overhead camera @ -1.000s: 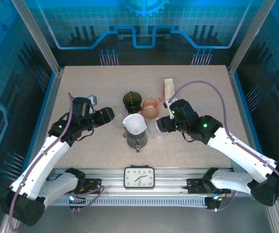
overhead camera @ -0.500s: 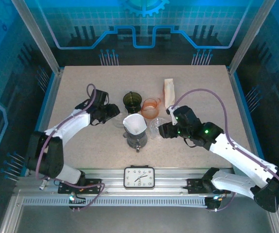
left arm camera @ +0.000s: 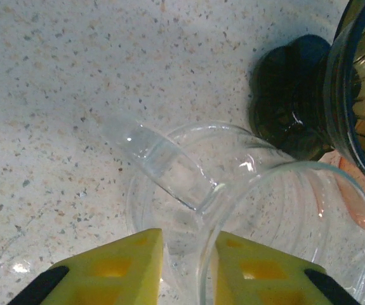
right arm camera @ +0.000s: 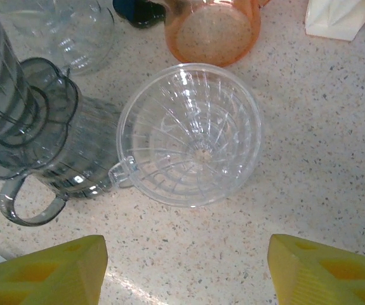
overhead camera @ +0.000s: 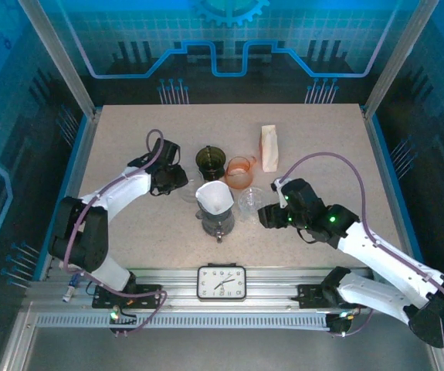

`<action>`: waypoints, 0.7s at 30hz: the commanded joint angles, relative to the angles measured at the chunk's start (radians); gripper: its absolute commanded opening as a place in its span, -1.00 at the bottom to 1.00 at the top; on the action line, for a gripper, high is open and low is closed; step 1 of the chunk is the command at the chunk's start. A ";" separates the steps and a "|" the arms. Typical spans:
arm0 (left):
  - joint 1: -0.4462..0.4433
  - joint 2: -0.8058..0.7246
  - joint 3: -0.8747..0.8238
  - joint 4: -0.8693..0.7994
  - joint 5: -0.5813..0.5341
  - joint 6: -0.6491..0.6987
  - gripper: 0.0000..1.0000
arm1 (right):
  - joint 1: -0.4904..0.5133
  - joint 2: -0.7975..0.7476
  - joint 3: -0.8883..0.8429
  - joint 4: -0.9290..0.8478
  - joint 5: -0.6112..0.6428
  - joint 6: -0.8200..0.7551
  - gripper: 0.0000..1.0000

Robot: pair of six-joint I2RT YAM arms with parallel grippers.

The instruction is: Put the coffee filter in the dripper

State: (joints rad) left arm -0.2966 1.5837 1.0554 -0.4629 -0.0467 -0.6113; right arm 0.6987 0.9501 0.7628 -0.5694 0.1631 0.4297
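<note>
Left hand is closing on rim of clear ribbed dripper (left arm camera: 169, 166). Right hand (right arm camera: 185, 249) is held spread over second clear dripper (right arm camera: 192, 136).

Green dripper (left arm camera: 363, 76) cut off at right, orange dripper below it; unclear whether left gripper (left arm camera: 188, 240) pinches the clear dripper (left arm camera: 296, 216) rim.

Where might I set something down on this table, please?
Bare table lies along the far edge behind the drippers, and right of the filter pack. The centre is crowded: green dripper, orange dripper, clear dripper, grey dripper with the filter.
</note>
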 commanded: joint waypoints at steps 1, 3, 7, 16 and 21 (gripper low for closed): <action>-0.019 0.027 0.035 -0.073 -0.028 0.033 -0.58 | -0.018 -0.018 -0.024 0.029 -0.017 0.025 0.38; -0.021 0.029 0.040 -0.088 -0.033 0.032 -0.67 | -0.019 -0.018 -0.035 0.034 -0.022 0.033 0.38; -0.021 0.002 0.044 -0.117 -0.044 0.037 -0.76 | -0.021 -0.023 -0.060 0.044 -0.042 0.050 0.38; -0.010 -0.055 0.046 -0.183 -0.034 0.039 -1.00 | -0.021 -0.017 -0.161 0.188 -0.189 0.080 0.35; 0.003 -0.117 0.018 -0.216 -0.006 0.032 -1.00 | -0.014 -0.003 -0.245 0.316 -0.275 0.123 0.32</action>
State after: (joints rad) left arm -0.3035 1.5341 1.0779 -0.6365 -0.0738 -0.5842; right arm 0.6907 0.9421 0.5549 -0.3607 -0.0372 0.5137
